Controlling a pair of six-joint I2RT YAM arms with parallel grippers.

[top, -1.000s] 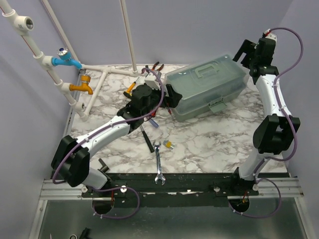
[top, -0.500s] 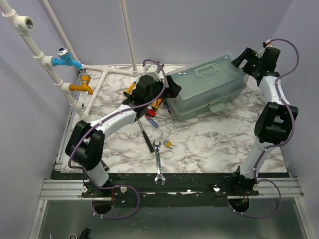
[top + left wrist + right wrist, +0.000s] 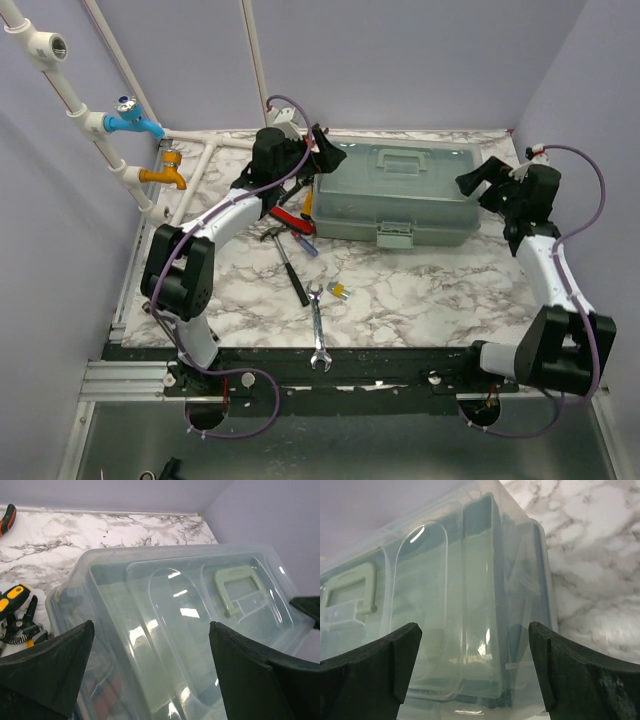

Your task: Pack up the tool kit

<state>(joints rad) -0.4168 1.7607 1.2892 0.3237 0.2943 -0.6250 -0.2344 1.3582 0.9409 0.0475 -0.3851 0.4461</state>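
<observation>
The grey-green toolbox (image 3: 395, 200) stands shut at the back middle of the table, its long side parallel to the front edge, with its handle (image 3: 405, 160) on the translucent lid. My left gripper (image 3: 318, 160) is open at the box's left end; the lid (image 3: 190, 610) fills the space between its fingers (image 3: 50, 665). My right gripper (image 3: 480, 186) is open at the box's right end (image 3: 485, 605). Red-handled pliers (image 3: 288, 218) and screwdrivers (image 3: 303, 243) lie left of the box. An orange-and-black handle (image 3: 12, 597) and small pliers (image 3: 22, 627) show in the left wrist view.
A hammer (image 3: 291, 268), a wrench (image 3: 318, 332) and a small yellow part (image 3: 338, 291) lie on the marble table in front of the box. White pipes with a blue tap (image 3: 130, 118) and an orange tap (image 3: 165, 176) stand at the back left. Walls close in on both sides.
The toolbox has turned from a skewed position to lie square with the table edge. My left gripper moved back to its left end. My right gripper came down to its right end.
</observation>
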